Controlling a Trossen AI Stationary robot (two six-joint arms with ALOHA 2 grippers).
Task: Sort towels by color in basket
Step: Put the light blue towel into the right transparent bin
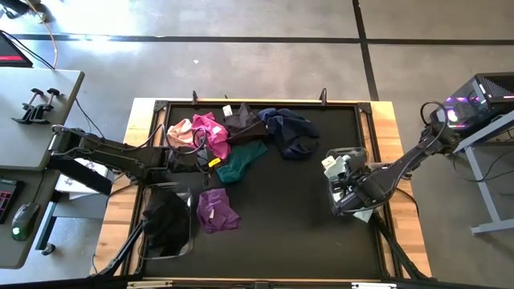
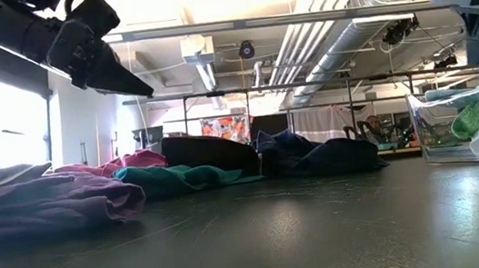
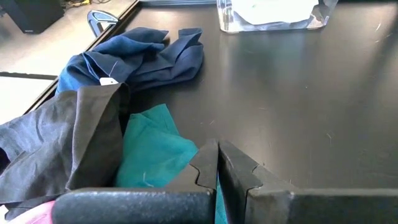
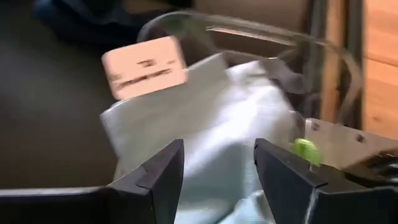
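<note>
Mid-drop on the light side: right gripper [image 4: 217, 171] spread open over clear bin [image 1: 347, 186], pale towel [image 4: 205, 118] probably released. Left gripper [image 3: 217, 165] shut, above teal towel [image 3: 152, 149]. Next: grab from the pile.

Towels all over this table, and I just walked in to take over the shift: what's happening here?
A two-armed robot is sorting towels by colour into clear bins. The right claw is open above the clear bin on the table's right side, over a pale towel lying in it. The left claw is shut and empty, raised above the teal towel. Pink, magenta, navy and purple towels still lie loose on the mat; another bin holds dark ones.
</note>
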